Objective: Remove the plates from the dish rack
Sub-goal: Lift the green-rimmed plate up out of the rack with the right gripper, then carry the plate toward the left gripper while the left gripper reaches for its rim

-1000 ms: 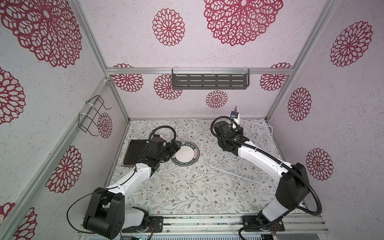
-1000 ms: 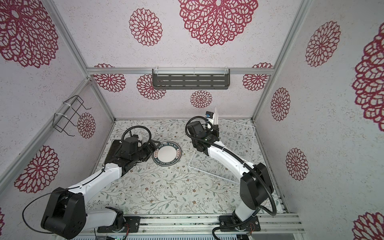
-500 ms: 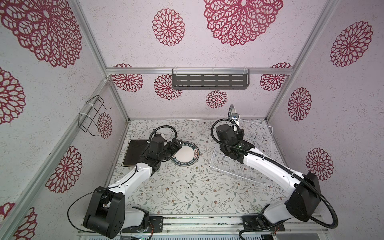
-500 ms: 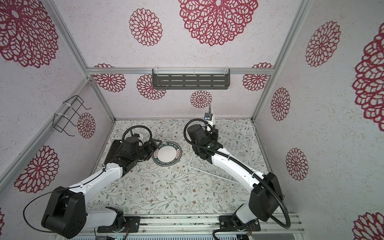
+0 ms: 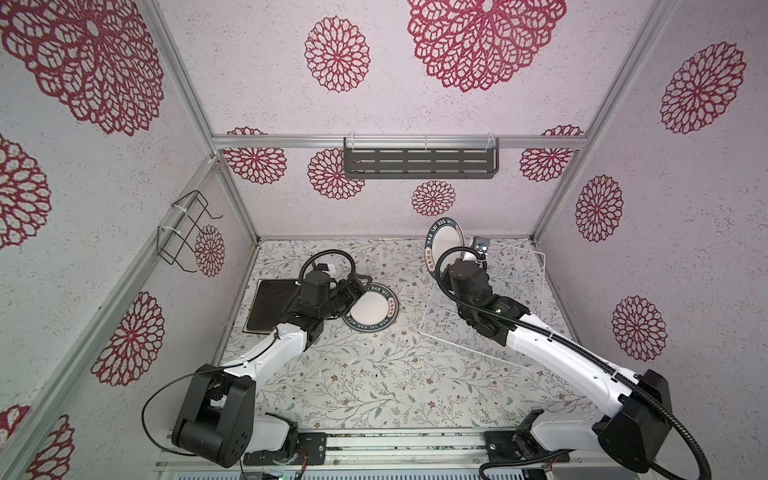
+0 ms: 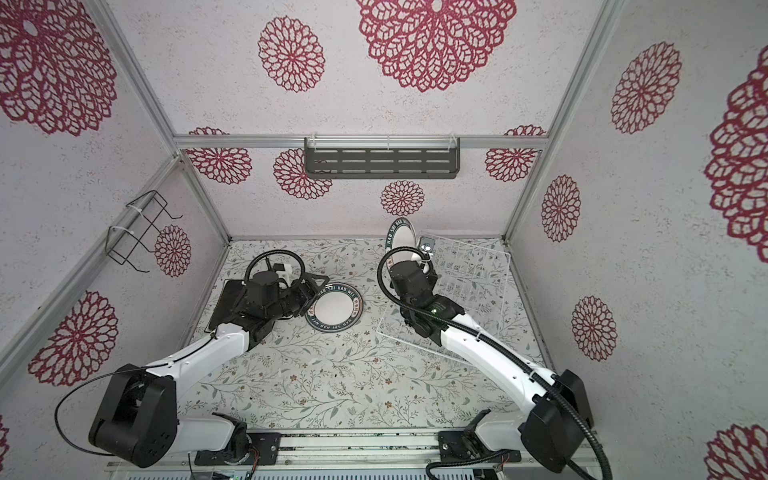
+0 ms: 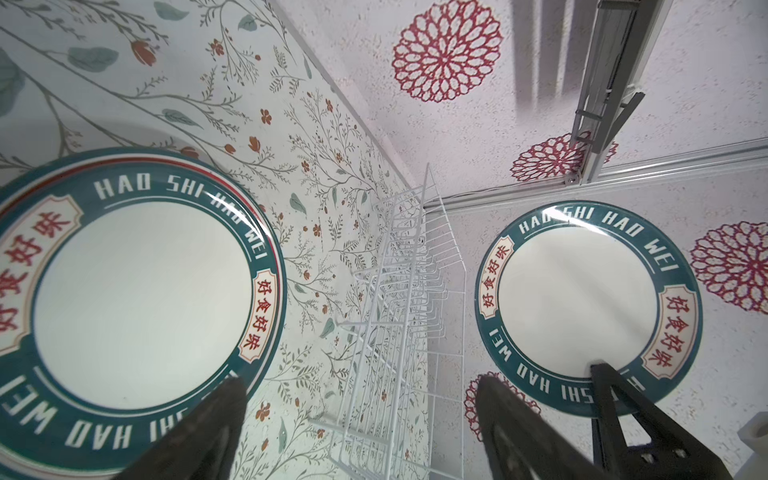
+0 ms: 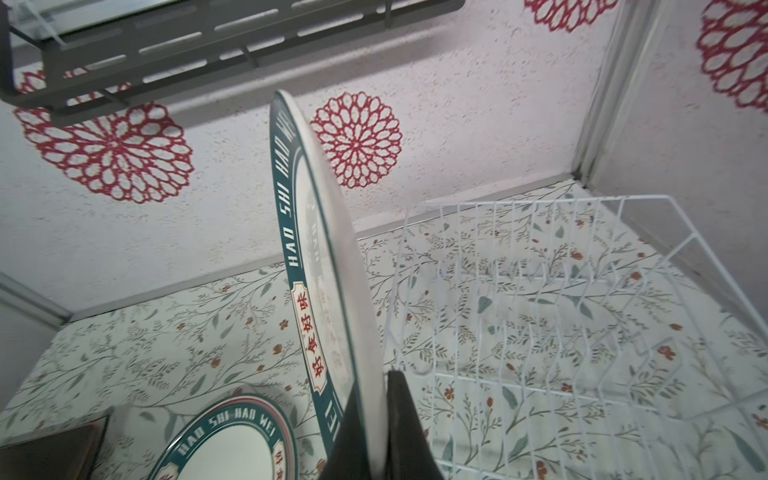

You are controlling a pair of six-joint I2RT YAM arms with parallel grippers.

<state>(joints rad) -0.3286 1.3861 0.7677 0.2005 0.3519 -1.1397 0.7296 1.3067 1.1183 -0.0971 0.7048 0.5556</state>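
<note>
Plate (image 5: pixel 444 241) with the teal rim is up on edge near the tabletop's (image 5: pixel 374 374) back edge, pinched by the right tool (image 8: pixel 374 419) over the dish rack's (image 8: pixel 536 201) left end. Flat plate (image 5: pixel 372 307) lies to its left, beside the wide-open left tool (image 7: pixel 357 432).

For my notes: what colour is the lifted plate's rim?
Plate rim dark teal, white letters; left wrist view.

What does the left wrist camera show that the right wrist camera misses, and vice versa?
Left wrist only: the open left gripper, and the face of the round white teal-rimmed plate pinched by the right gripper. Right wrist only: the corner of a dark square plate. Both: that plate, a matching plate lying flat, the white wire dish rack.
</note>
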